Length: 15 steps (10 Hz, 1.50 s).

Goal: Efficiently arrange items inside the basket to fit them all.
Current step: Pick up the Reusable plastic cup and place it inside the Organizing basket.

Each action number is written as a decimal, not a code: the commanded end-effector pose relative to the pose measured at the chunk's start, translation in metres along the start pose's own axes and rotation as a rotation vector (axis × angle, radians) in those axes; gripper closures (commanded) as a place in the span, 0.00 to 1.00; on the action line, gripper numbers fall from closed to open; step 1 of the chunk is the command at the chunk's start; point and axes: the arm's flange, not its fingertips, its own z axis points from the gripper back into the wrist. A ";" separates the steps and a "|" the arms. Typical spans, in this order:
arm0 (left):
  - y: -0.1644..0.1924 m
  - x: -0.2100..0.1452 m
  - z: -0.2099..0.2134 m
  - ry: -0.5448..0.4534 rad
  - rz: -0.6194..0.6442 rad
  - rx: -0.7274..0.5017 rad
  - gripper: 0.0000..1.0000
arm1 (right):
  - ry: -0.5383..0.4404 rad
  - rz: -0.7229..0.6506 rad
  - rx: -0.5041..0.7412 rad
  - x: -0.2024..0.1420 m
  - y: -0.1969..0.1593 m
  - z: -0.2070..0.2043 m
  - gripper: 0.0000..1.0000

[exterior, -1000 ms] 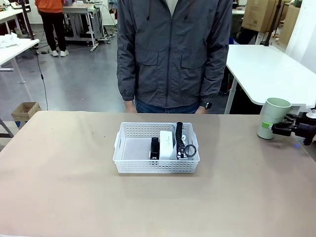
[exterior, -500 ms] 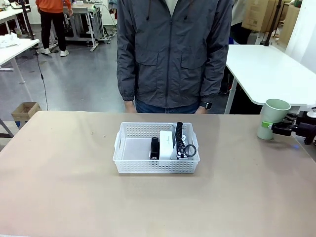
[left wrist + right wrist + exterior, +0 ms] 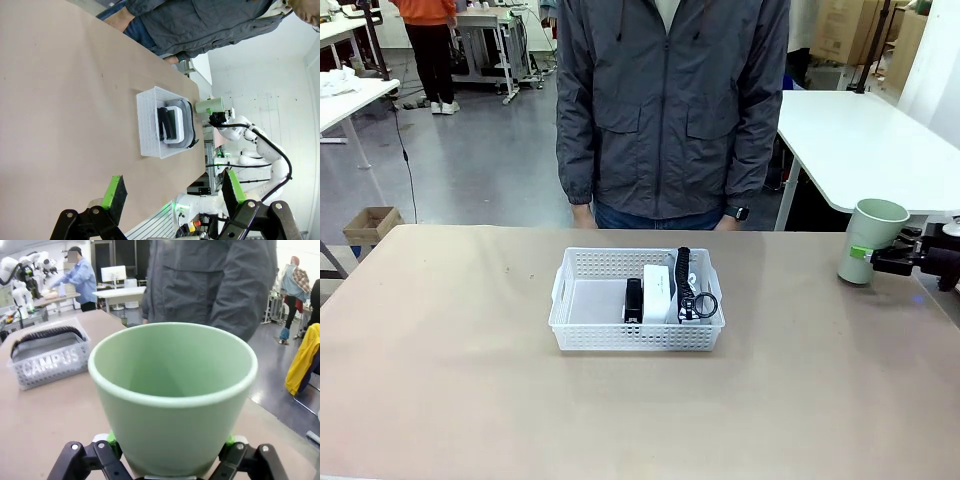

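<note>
Beige desk carries the white basket, while the right claw pinches the pale-green cup and the left claw is spread

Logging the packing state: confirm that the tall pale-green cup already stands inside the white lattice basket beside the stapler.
Wrong: the tall pale-green cup stands outside the white lattice basket, far to its right, gripped by the right pincer, as the front view shows.

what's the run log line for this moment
right gripper: shut on pale-green cup, right table edge | left gripper: open, empty | basket: stapler, white box, pouch inside
</note>
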 end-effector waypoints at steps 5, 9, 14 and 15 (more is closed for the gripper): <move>-0.003 0.000 0.000 -0.012 -0.004 -0.021 0.00 | 0.133 -0.511 0.422 0.139 0.128 -0.005 1.00; -0.003 0.000 0.000 -0.012 -0.004 -0.021 0.00 | 0.380 -0.658 0.694 0.145 0.201 -0.002 1.00; -0.003 0.000 0.000 -0.012 -0.004 -0.021 0.00 | 0.360 -0.677 0.678 0.135 0.210 -0.010 1.00; -0.003 0.000 0.000 -0.012 -0.004 -0.021 0.00 | 0.360 -0.677 0.678 0.135 0.210 -0.010 1.00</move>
